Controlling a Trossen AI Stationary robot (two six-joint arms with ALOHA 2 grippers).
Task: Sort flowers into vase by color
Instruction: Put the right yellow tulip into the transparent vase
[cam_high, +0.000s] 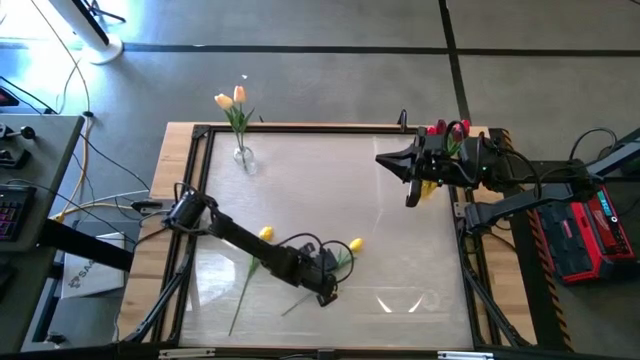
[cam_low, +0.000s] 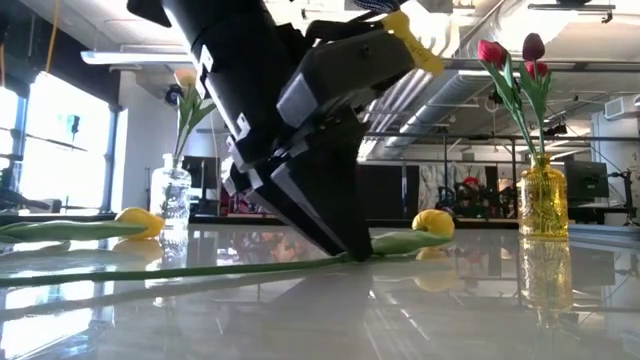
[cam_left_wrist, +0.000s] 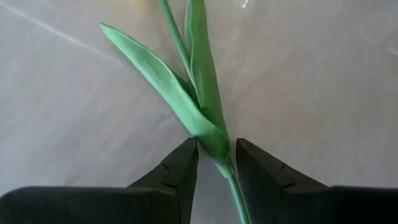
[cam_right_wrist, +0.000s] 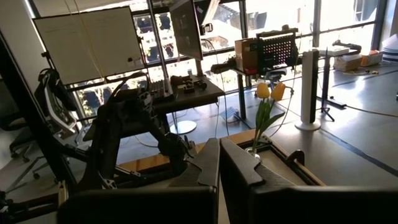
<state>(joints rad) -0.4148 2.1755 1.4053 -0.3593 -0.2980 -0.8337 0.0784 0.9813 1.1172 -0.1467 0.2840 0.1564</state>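
Observation:
Two yellow tulips lie flat on the white table. One has its head (cam_high: 355, 244) near the middle, and my left gripper (cam_high: 328, 290) is part open around its stem partway down. The other tulip (cam_high: 265, 233) lies to its left, untouched. A clear vase (cam_high: 243, 157) at the far left holds yellow and orange tulips. A yellow vase (cam_low: 543, 200) at the far right holds red and maroon tulips (cam_high: 437, 129). My right gripper (cam_right_wrist: 217, 165) hangs shut and empty, high over the far right. My left gripper has the tulip's stem between its two part-open fingers, at the point where the two leaves join it (cam_left_wrist: 219, 152). The fingers (cam_low: 340, 235) slant down from the table's left side and lie across the stem. The tulip lies on the table along its whole length, head (cam_low: 432, 222) included.
A black frame (cam_high: 200, 135) borders the table. Bare table spreads between the two vases and toward the near right. Cables and a keyboard lie off the left edge; a red and black box (cam_high: 590, 235) stands off the right.

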